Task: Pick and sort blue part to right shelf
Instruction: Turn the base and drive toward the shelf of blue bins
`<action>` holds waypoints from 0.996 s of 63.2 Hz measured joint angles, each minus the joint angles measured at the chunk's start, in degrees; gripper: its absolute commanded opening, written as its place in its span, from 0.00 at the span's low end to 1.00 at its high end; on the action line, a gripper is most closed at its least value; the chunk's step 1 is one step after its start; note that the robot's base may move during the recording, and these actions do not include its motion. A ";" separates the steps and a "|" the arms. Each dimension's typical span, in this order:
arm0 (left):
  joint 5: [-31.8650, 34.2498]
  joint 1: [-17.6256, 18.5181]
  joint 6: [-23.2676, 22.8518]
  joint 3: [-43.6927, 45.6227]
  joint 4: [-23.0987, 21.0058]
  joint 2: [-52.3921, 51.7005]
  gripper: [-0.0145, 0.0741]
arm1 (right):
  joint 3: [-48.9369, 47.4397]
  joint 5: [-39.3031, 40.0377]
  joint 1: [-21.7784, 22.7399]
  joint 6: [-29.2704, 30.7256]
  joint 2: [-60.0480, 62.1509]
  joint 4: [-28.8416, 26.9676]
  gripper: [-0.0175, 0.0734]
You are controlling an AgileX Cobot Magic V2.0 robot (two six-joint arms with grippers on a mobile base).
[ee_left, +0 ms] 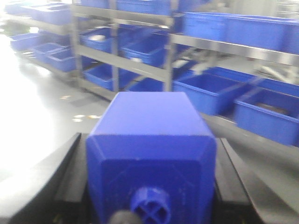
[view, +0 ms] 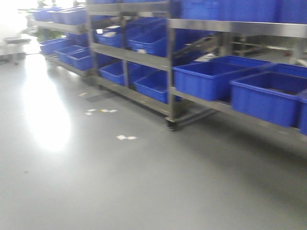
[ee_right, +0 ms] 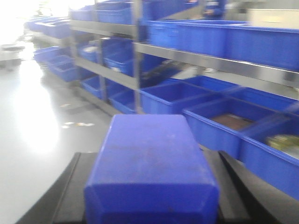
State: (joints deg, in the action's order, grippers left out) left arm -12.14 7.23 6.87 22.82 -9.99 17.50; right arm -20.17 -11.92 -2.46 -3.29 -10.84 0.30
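1. Firstly, exterior front view, somewhat blurred.
   - Grey glossy floor (view: 96,182) fills the lower left, with strong glare and small white marks (view: 125,137).
   - The right shelf (view: 230,26) is a steel rack running along the right side. Large blue bins (view: 206,79) sit on its lower rail.
   - Further racks (view: 129,55) with similar bins recede toward the upper left.
   - No arm, gripper or blue part appears in this view.

2. Next, left wrist view.
   - The left gripper (ee_left: 150,137) is clamped on a knobbed blue block (ee_left: 149,158).
   - Its dark fingers (ee_left: 51,182) lie flush against both flanks of the block.
   - The block's near end face carries a small round knob with a cross-shaped recess, low in the frame.
   - Beyond it, the right shelf (ee_left: 233,49) stands well apart, with blue bins (ee_left: 205,93) on two levels.

3. Lastly, right wrist view.
   - The right gripper (ee_right: 150,154) is closed around the blue part (ee_right: 149,140).
   - The blue part is a longer solid-blue block lying lengthwise between the dark fingers (ee_right: 65,196).
   - Its near end is cut off by the bottom edge, so the cap cannot be seen.
   - It is held in the air, near the right shelf (ee_right: 210,63) but not touching it.
   - Blue bins (ee_right: 173,95) stand on the rail ahead and to the right. One holds brownish contents too blurred to identify.
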 measured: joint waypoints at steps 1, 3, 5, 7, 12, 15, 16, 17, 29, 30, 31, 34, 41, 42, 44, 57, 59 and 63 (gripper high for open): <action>0.00 0.00 0.00 0.00 0.00 0.00 0.58 | 0.00 0.00 0.00 0.00 0.00 0.00 0.65; 0.00 0.00 0.00 0.00 0.00 0.00 0.58 | 0.00 0.00 0.00 0.00 0.00 0.00 0.65; 0.00 0.00 0.00 0.00 0.00 0.00 0.58 | 0.00 0.00 0.00 0.00 0.00 0.00 0.65; 0.00 0.00 0.00 0.00 0.00 0.00 0.58 | 0.00 0.00 0.00 0.00 0.00 0.00 0.65; 0.00 0.00 0.00 0.00 0.00 0.00 0.58 | 0.00 0.00 0.00 0.00 0.00 0.00 0.65; 0.00 0.00 0.00 0.00 0.00 0.00 0.58 | 0.00 0.00 0.00 0.00 0.00 0.00 0.65; 0.00 0.00 0.00 0.00 0.00 0.00 0.58 | 0.00 0.00 0.00 0.00 0.00 0.00 0.65; 0.00 0.00 0.00 0.00 0.00 0.00 0.58 | 0.00 0.00 0.00 0.00 0.00 0.00 0.65; 0.00 0.00 0.00 0.00 0.00 0.00 0.58 | 0.00 0.00 0.00 0.00 0.00 0.00 0.65; 0.00 0.00 0.00 0.00 0.00 0.00 0.58 | 0.00 0.00 0.00 0.00 0.00 0.00 0.65; 0.00 0.00 0.00 0.00 0.00 0.00 0.58 | 0.00 0.00 0.00 0.00 0.00 0.00 0.65; 0.00 0.00 0.00 0.00 0.00 0.00 0.58 | 0.00 0.00 0.00 0.00 0.00 0.00 0.65; 0.00 0.00 0.00 0.00 0.00 0.00 0.58 | 0.00 0.00 0.00 0.00 0.00 0.00 0.65; 0.00 0.00 0.00 0.00 0.00 0.00 0.58 | 0.00 0.00 0.00 0.00 0.00 0.00 0.65; 0.00 0.00 0.00 0.00 0.00 0.00 0.58 | 0.00 0.00 0.00 0.00 0.00 0.00 0.65; 0.00 0.00 0.00 0.00 0.00 0.00 0.58 | 0.00 0.00 0.00 0.00 0.00 0.00 0.65; 0.00 0.00 0.00 0.00 0.00 0.00 0.58 | 0.00 0.00 0.00 0.00 0.00 0.00 0.65; 0.00 0.00 0.00 0.00 0.00 0.00 0.58 | 0.00 0.00 0.00 0.00 0.00 0.00 0.65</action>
State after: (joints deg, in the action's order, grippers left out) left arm -12.14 7.23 6.87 22.82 -9.99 17.50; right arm -20.17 -11.92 -2.46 -3.29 -10.84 0.30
